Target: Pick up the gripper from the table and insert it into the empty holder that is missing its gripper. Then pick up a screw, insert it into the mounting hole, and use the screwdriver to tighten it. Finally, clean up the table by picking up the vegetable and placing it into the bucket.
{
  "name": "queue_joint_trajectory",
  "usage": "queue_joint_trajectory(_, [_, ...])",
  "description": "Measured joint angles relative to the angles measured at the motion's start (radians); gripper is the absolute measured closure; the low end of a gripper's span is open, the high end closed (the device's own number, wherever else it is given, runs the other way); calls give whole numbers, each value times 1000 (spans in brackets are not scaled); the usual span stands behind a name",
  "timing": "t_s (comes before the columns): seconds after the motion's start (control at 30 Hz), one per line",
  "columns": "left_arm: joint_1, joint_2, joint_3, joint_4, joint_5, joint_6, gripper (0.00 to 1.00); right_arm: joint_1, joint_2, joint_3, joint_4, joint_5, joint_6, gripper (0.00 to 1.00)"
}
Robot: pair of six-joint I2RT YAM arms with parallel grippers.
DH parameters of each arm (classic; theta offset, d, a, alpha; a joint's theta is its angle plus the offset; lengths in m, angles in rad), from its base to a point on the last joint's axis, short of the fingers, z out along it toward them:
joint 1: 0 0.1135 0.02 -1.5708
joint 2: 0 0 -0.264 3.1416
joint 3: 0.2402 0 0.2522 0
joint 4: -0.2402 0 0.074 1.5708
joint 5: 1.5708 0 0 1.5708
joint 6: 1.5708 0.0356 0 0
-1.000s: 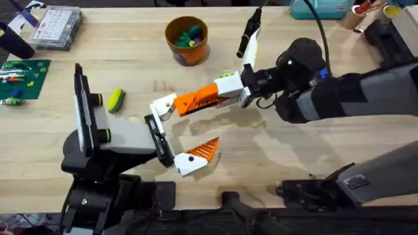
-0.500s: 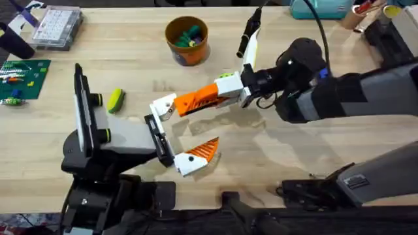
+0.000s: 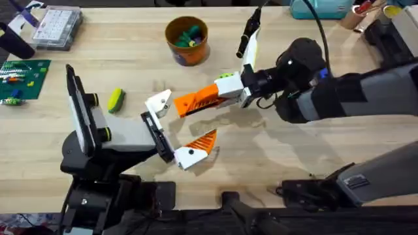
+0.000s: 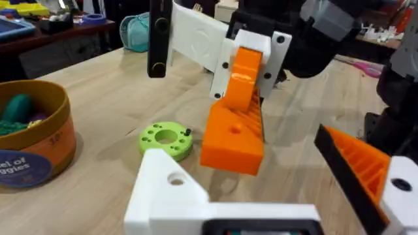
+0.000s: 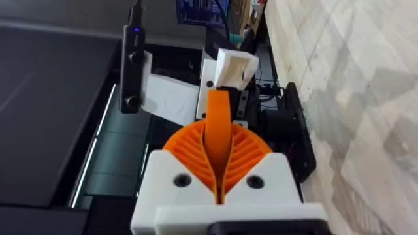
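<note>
My right gripper [image 3: 204, 98], white blocks with long orange fingers, is shut on the small orange gripper [image 5: 219, 117], also in the left wrist view [image 4: 232, 140]. The piece's tip points at the empty white holder [image 3: 159, 103] on my left arm's jaw bar, with a small gap between them. That holder [image 4: 171, 189] shows a bare mounting hole. The left gripper [image 3: 177, 127] stands open; its other bracket carries an orange finger [image 3: 202, 143]. The yellow-green vegetable [image 3: 115, 100] lies left of the holder. The bucket [image 3: 187, 40] stands at the back with coloured items inside.
A lime-green disc [image 4: 165, 139] lies on the table beside the right gripper. The right arm's wrist camera on its white mount is behind it. A clear parts box [image 3: 57, 26] and a green board [image 3: 23, 75] sit at the far left.
My left arm has shifted a little to the left, so the empty holder has come off the tip of the held orange gripper. The right arm has stayed put.
</note>
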Motion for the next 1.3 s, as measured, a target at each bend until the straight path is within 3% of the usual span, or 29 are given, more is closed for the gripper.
queue_joint_trajectory(0.3, [0, 0, 0, 10, 1, 3, 13, 0, 0, 0, 0, 0, 0, 978])
queue_joint_trajectory(0.47, [0, 0, 0, 97, 22, 2, 13, 0, 0, 0, 0, 0, 0, 978])
queue_joint_trajectory(1.3, [0, 0, 0, 40, 39, -47, 15, 31, 0, 0, -11, 26, -6, 978])
